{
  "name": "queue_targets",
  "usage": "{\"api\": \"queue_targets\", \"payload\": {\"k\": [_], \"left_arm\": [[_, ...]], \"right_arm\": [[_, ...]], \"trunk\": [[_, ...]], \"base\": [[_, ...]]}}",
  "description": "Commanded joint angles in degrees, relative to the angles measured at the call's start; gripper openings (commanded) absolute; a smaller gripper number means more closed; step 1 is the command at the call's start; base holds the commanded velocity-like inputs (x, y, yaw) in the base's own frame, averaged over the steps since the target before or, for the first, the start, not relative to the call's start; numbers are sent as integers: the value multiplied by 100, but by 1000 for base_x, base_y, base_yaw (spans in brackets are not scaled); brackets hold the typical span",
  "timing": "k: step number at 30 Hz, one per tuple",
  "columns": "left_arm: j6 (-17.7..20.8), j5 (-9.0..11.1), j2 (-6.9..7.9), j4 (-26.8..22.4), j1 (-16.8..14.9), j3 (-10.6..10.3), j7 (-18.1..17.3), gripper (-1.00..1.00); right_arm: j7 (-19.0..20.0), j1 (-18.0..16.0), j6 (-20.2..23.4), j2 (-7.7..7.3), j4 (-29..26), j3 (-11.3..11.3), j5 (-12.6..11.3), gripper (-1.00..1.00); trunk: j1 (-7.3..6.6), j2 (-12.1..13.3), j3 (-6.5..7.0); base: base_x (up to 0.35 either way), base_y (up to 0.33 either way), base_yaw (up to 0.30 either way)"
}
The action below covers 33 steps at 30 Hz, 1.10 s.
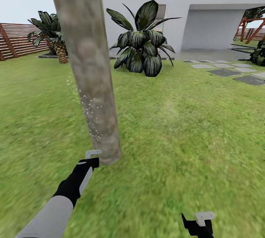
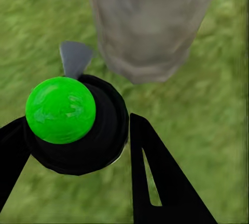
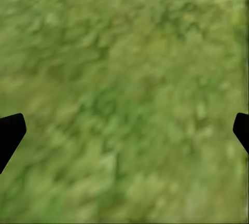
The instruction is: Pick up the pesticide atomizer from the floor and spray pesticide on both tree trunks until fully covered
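A thick grey-brown tree trunk (image 1: 86, 65) rises from the lawn just ahead of me, leaning slightly. Whitish pesticide specks (image 1: 92, 120) dot its lower left side. My left gripper (image 1: 90, 159) hovers at the trunk's base, close to the bark. In the left wrist view it (image 2: 78, 125) is shut on the pesticide atomizer (image 2: 78, 130), a dark round body with a bright green cap and a grey nozzle that points toward the trunk (image 2: 150, 22). My right gripper (image 1: 198, 223) hangs low at the right over grass; its (image 3: 124, 130) fingertips are wide apart, open, with nothing between them.
Grass lawn (image 1: 176, 127) spreads all around. A big dark-leaved plant (image 1: 141, 46) stands behind the trunk, a small palm (image 1: 55, 39) by the slatted wooden fence (image 1: 16, 41) at the left. Grey stepping stones (image 1: 228, 70) lead to the white house (image 1: 206, 13).
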Motion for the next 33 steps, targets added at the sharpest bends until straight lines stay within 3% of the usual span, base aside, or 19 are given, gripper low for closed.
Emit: {"api": "queue_targets", "payload": {"k": [1, 11, 19, 23, 33], "left_arm": [[0, -3, -2, 0, 0, -3, 0, -100], [0, -9, -2, 0, 0, 2, 6, -100], [-9, -1, 0, 3, 1, 2, 35, -100], [-9, 2, 0, 5, 0, 2, 25, -100], [-9, -1, 0, 8, 0, 5, 17, -100]], "right_arm": [[0, 0, 0, 0, 0, 0, 3, 100], [13, 0, 0, 4, 0, 0, -2, 100], [9, 0, 0, 9, 0, 0, -1, 100], [9, 0, 0, 9, 0, 0, 3, 100], [18, 0, 0, 9, 1, 0, 1, 100]], "trunk": [[0, 0, 0], [0, 0, 0], [0, 0, 0], [0, 0, 0], [0, 0, 0]], "base": [[0, -269, 0], [0, -269, 7], [20, -269, 250], [156, -247, 231], [194, -224, 9]]}}
